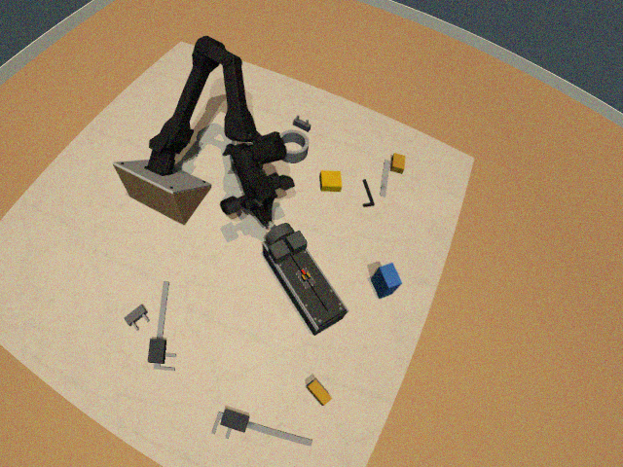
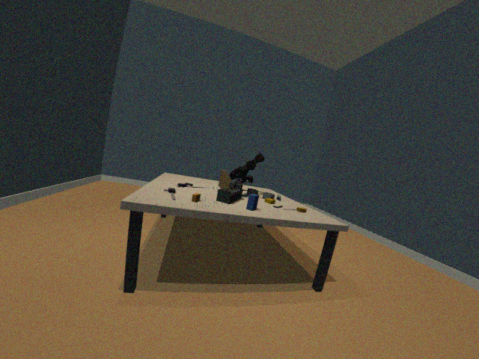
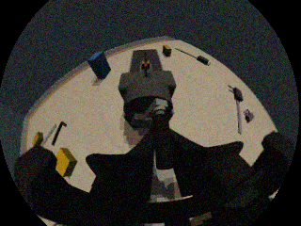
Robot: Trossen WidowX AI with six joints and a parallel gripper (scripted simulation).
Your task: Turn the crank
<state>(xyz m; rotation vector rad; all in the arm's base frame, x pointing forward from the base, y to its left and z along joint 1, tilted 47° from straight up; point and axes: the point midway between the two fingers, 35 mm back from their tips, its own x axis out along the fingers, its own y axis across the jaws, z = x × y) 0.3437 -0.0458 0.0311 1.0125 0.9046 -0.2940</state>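
Observation:
The machine, a long dark box (image 1: 321, 306) (image 2: 223, 196), stands on the table with its crank end toward the arm. On its top the slide's red pointer (image 1: 303, 271) (image 3: 146, 65) is at or very near the brass zero marks; in the top view its red part seems slightly toward the crank end. Exact level cannot be told. My gripper (image 1: 269, 226) (image 3: 158, 130) is at the crank end, shut on the crank handle (image 3: 163, 153), a dark upright cylinder in the wrist view. The fingers partly hide the crank.
A blue block (image 1: 386, 280) (image 2: 252, 202) (image 3: 100, 65) stands beside the machine. A yellow block (image 1: 330, 181) (image 3: 66, 162), a grey ring (image 1: 294, 146) and a black L-shaped piece (image 1: 369, 193) lie on the gripper's other side. Two caliper-like tools (image 1: 157, 350) (image 1: 235, 418) lie farther off.

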